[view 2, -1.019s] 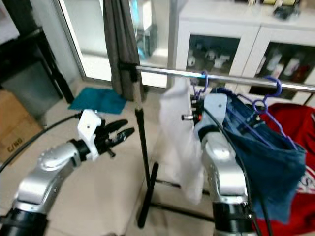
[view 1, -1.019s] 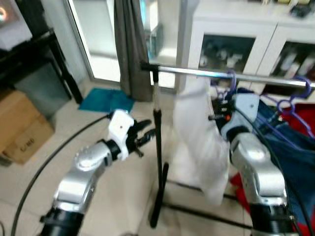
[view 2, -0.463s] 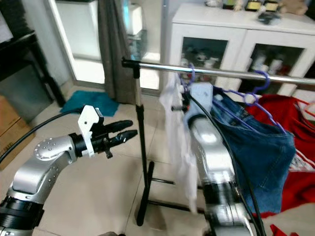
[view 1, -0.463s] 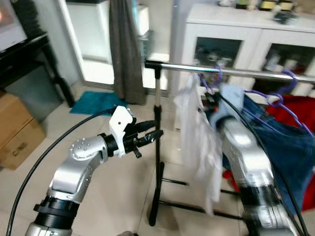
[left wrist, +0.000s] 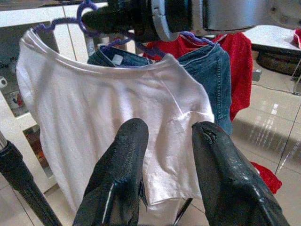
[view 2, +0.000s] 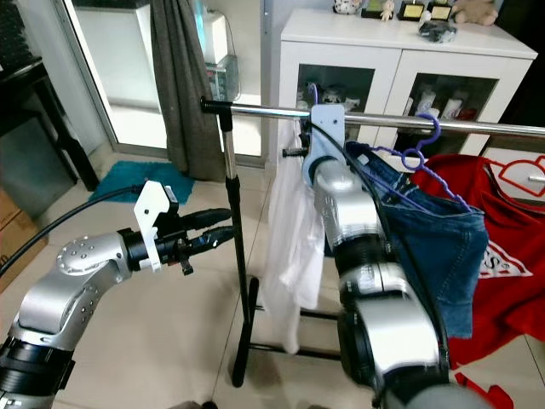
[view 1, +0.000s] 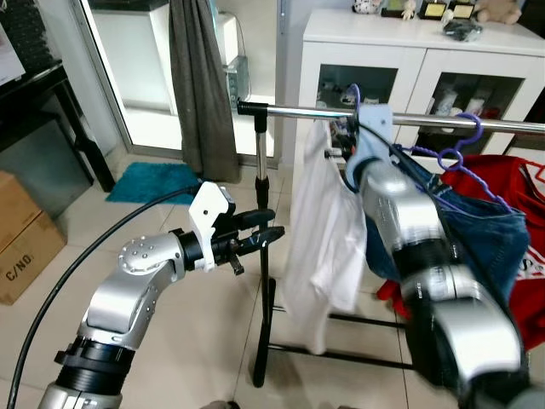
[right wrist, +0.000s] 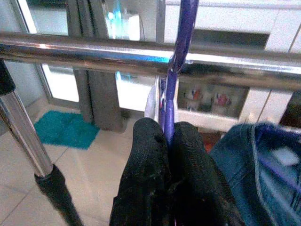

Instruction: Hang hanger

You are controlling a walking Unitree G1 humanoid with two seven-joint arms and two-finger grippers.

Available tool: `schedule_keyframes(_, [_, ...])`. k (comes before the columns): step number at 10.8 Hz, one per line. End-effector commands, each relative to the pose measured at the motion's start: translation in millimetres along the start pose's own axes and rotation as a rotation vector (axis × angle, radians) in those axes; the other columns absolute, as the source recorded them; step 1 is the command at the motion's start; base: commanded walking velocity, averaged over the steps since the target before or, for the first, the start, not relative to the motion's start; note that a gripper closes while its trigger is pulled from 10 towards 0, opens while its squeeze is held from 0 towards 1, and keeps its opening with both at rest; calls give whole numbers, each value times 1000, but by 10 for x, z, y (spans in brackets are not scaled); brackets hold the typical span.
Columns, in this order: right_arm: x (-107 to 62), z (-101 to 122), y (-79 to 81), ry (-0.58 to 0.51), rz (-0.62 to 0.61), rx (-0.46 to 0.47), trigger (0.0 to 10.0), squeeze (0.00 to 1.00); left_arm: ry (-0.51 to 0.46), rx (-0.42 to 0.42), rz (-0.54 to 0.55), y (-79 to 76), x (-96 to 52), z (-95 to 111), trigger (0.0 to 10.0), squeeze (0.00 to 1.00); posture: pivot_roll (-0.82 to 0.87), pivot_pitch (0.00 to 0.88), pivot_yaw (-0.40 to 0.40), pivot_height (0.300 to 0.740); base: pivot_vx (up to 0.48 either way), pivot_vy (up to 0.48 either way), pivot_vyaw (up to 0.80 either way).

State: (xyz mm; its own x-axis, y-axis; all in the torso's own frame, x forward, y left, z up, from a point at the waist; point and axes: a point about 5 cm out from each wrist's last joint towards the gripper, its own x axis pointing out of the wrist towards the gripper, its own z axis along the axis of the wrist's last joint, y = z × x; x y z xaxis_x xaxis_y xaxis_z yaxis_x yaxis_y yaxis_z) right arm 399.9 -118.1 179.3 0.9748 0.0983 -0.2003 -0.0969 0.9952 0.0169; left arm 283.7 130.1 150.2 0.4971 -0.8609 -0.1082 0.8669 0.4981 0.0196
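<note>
A white T-shirt (view 1: 319,230) hangs on a purple hanger (right wrist: 170,89). My right gripper (right wrist: 168,135) is shut on the hanger's neck, just under the chrome rail (view 1: 298,111). The hook (view 1: 353,92) rises across the rail; I cannot tell whether it rests on it. In the head views the right gripper (view 2: 300,146) is raised to the rail near the rack's upright post (view 1: 262,196). My left gripper (view 1: 268,234) is held out beside that post, open and holding nothing, pointing at the shirt (left wrist: 117,108).
Blue jeans (view 1: 464,221) on a second purple hanger (view 1: 456,141) hang further right, with a red garment (view 1: 519,213) beyond. A white cabinet (view 1: 400,60) stands behind the rack. A grey curtain (view 1: 200,94), a teal mat (view 1: 149,183) and a cardboard box (view 1: 21,247) are at the left.
The camera has shifted, so the whole scene sits differently. My right arm has moved level, carrying the hanger and shirt along the rail toward the post. The left gripper has also moved and turned.
</note>
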Motion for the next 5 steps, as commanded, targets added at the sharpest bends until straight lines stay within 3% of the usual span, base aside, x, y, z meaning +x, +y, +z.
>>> schedule_keyframes(1, [36, 55, 2, -6, 0, 11, 10000, 0, -7, 11, -2, 31, -5, 55, 10000, 0, -91, 0, 32, 740, 0, 0, 0])
schedule_keyframes(5, [104, -159, 99, 165, 67, -123, 10000, 0, 7, 13, 6, 46, -63, 51, 10000, 0, -69, 0, 17, 740, 0, 0, 0])
